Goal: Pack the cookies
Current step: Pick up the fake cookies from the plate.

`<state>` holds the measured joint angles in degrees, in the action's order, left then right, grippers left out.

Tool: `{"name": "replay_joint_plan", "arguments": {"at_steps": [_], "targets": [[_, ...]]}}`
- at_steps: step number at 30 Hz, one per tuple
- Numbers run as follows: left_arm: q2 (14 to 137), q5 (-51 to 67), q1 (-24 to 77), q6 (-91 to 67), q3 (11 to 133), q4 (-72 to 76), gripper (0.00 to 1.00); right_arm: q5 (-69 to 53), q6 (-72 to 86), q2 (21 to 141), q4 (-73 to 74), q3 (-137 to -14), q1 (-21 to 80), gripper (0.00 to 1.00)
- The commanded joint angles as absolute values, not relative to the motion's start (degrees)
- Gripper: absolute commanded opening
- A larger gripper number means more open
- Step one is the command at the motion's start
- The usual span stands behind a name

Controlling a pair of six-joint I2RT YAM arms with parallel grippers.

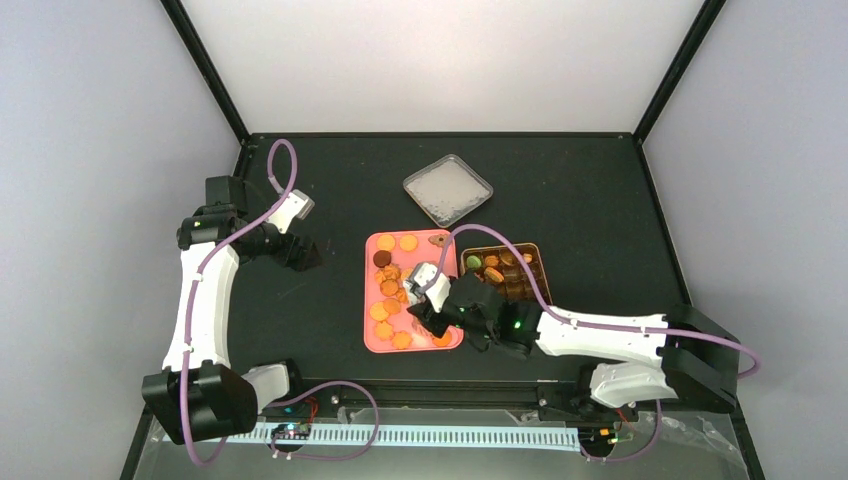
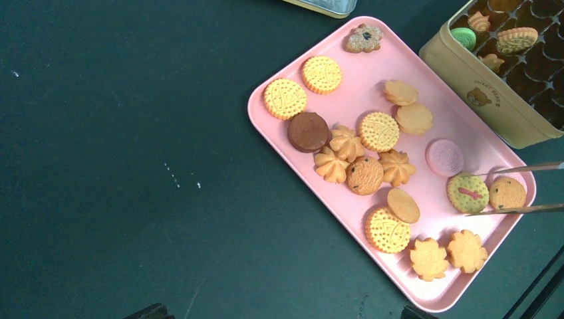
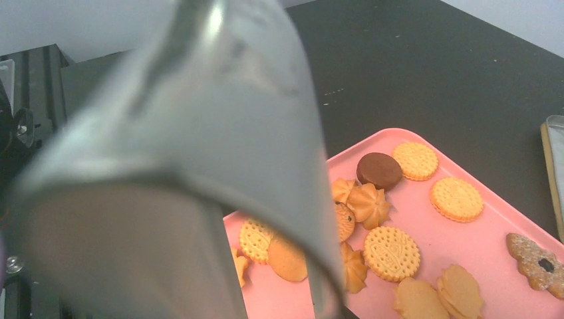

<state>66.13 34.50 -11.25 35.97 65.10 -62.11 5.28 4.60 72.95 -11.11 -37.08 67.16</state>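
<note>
Top external view: right tool clenched on metal tongs over the pink tray.
The tong tips straddle 1 green cookie at the tray corner near the tin. Other cookies lie scattered across the tray, and several sit in the tin. The left tool hangs released above the tabletop, well apart from the tray.

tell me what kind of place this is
Most likely a robotics lab test cell: left arm and right arm bolted to a black table, plain pale walls closing it in, and cookies staged on a pink tray beside a tin.
</note>
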Motion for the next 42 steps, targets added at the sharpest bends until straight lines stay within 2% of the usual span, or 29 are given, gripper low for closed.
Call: {"name": "replay_joint_plan", "arguments": {"at_steps": [1, 8, 21, 28, 39, 42], "targets": [[66.46, 34.46, -11.66, 35.95, 65.13, -61.96, 0.92, 11.52, 4.80, 72.21, -8.97, -35.59, 68.43, 0.35], [66.25, 34.93, -11.60, 35.82, 65.74, -62.40, 0.92, 11.31, 1.63, 71.22, -6.04, -45.70, 67.69, 0.35], [65.56, 34.50, -11.65, 36.52, 65.64, -63.16, 0.92, 5.49, 1.05, 86.52, -8.34, -58.49, 67.05, 0.34], [65.26, 34.24, -11.63, 36.86, 65.59, -63.27, 0.92, 8.85, 0.74, 92.04, -9.88, -59.64, 67.06, 0.32], [65.35, 33.85, -11.74, 36.98, 65.41, -63.18, 0.92, 12.74, 0.27, 94.30, -14.44, -58.47, 67.15, 0.31], [65.28, 33.73, -11.74, 37.07, 65.31, -63.12, 0.92, 14.19, 0.11, 94.10, -15.26, -57.83, 67.10, 0.29]]}}
